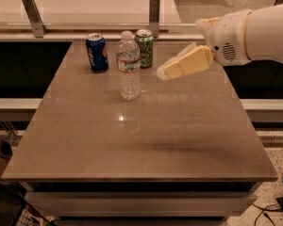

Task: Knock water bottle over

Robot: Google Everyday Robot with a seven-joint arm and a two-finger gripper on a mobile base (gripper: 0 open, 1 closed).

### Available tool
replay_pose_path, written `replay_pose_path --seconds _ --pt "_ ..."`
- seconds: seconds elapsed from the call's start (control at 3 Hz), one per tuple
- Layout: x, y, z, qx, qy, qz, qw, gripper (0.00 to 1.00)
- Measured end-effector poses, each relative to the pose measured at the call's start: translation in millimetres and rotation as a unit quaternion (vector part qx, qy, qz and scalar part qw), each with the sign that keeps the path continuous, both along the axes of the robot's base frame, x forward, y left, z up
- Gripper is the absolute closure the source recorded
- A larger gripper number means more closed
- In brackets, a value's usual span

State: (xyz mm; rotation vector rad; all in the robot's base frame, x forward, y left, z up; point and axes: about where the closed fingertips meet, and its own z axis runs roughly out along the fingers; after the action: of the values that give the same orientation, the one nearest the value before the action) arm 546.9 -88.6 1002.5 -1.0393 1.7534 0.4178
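Note:
The water bottle (129, 66) stands upright on the brown table (141, 135), towards the back, left of centre. It is clear and ribbed, with a white cap and a white-and-red label band. My gripper (166, 71), with yellow fingers on a white arm, hovers above the table just right of the bottle at about label height, a short gap away and not touching it.
A blue soda can (97, 52) stands behind and left of the bottle. A green soda can (144, 48) stands behind and right of it, close to my gripper. A white counter with metal posts (153, 11) runs along the back edge.

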Motion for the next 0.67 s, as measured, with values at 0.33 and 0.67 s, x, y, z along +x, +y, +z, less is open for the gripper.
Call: replay_pose_path --seconds 0.33,0.67 --pt "2 4 -2 0.009 -0.003 0.003 1.0000 0.00" --pt "10 11 -13 0.041 -0.016 0.007 0.9990 0.00"
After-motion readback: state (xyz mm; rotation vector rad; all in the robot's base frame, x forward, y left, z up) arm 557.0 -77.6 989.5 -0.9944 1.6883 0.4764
